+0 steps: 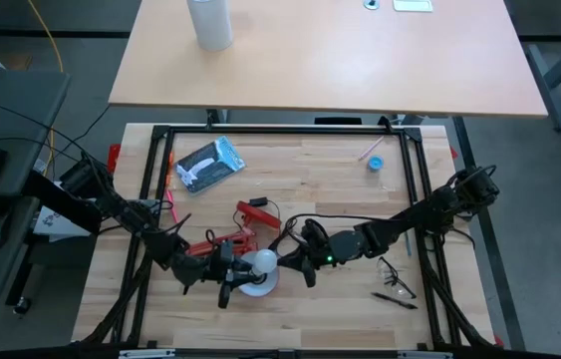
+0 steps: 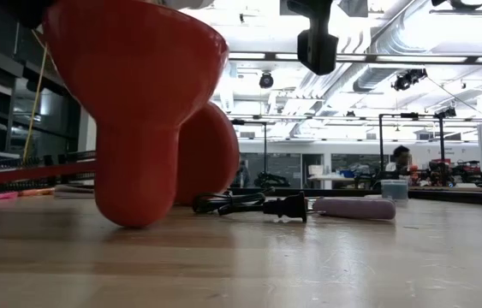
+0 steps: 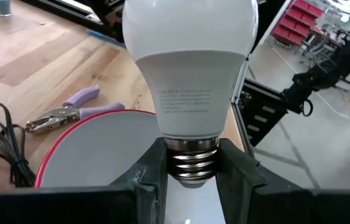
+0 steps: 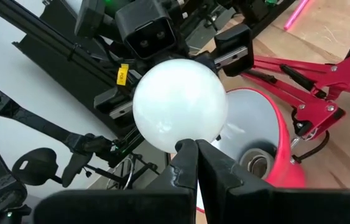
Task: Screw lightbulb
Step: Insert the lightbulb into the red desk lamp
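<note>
Lightbulb (image 3: 190, 74) pinched at screw base by left end effector (image 3: 190, 174), glass pointing away, held over lamp shade (image 3: 94, 149), likely for lining base up with socket (image 4: 258, 165). Right end effector (image 4: 194, 152) pressed together, tips against bulb dome, apparently steadying. Socket shows only in right wrist view; base grip only in left wrist view. Low view shows red lamp parts, black cable and lavender handle at tabletop (image 2: 309, 265).

I count one lightbulb (image 3: 190, 68), one red lamp (image 4: 274, 146), two grippers, one blue round object (image 1: 376, 164), one pliers (image 3: 69, 111)
</note>
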Controlling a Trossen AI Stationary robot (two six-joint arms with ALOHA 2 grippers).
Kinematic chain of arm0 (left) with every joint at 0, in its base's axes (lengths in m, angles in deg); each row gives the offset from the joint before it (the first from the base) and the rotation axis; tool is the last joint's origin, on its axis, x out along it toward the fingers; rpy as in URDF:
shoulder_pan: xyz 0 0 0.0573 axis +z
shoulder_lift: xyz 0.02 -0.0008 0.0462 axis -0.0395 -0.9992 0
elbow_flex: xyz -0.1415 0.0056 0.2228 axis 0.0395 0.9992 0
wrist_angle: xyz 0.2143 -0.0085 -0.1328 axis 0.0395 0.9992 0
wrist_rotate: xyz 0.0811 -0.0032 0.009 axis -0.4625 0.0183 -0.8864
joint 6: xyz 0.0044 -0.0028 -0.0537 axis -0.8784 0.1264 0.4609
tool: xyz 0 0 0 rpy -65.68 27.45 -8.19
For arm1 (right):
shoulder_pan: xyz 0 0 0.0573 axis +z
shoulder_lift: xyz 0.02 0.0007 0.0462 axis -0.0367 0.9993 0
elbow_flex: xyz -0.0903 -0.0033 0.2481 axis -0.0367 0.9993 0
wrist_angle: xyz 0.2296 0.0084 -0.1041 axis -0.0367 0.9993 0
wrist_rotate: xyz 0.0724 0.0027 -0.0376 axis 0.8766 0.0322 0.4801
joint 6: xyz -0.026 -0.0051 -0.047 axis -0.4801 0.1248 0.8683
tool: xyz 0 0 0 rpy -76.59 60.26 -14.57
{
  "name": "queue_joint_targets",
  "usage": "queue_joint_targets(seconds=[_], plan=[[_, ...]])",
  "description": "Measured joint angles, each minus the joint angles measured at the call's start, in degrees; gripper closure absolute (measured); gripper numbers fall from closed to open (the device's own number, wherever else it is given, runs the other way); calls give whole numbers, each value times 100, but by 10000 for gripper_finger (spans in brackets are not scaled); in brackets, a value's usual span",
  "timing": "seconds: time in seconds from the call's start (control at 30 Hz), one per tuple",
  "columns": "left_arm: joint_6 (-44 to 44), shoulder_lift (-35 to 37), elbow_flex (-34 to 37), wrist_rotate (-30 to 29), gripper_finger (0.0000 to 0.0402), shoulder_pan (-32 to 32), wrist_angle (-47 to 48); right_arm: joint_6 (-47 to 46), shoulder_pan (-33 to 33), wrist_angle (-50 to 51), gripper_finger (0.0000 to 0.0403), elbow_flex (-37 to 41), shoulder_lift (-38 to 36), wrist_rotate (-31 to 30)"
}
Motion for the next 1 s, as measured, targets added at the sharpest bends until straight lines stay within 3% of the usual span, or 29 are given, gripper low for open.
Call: queue_joint_targets(seconds=[0.43, 1.0], plan=[[-494, -4, 2, 491, 316, 294, 218, 2, 0, -94, 403, 0, 0, -22], [-937, -13, 7, 619, 292, 511, 210, -105, -11, -109, 403, -32, 50, -40]])
